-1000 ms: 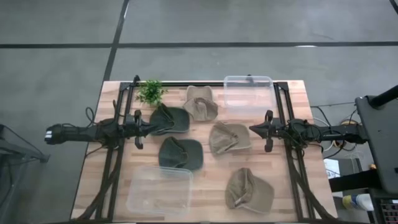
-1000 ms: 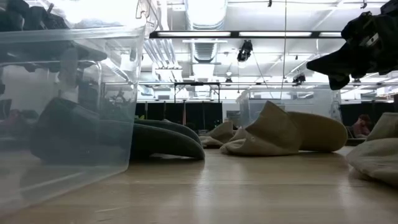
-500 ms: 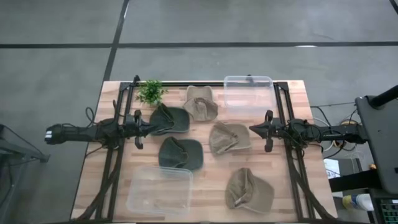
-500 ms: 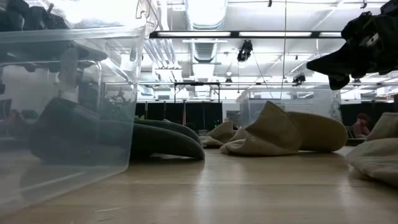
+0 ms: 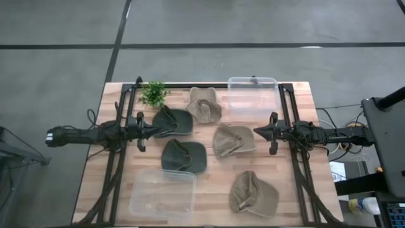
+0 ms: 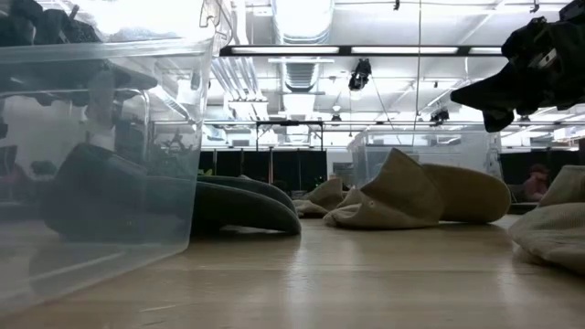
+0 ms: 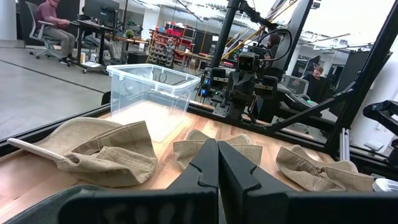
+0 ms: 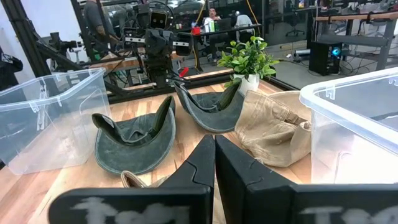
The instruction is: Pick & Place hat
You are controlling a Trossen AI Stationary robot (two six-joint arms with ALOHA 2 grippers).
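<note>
Several hats lie on the wooden table. Two are dark green [image 5: 172,121] [image 5: 183,156] and three are tan [image 5: 204,104] [image 5: 233,140] [image 5: 253,193], each resting on its crown or brim. My left gripper [image 5: 152,127] is shut, held level above the table at the left, its tips over the far dark hat's left edge without touching it. My right gripper [image 5: 256,132] is also shut and level at the right, just right of the middle tan hat [image 8: 143,180]. In the wrist views both finger pairs [image 7: 217,165] [image 8: 214,163] are closed with nothing between them.
One clear plastic bin [image 5: 252,94] stands at the far right and another [image 5: 162,193] at the near left. A small potted plant [image 5: 152,93] stands at the far left. Black frame rails [image 5: 114,164] [image 5: 297,171] run along both table sides.
</note>
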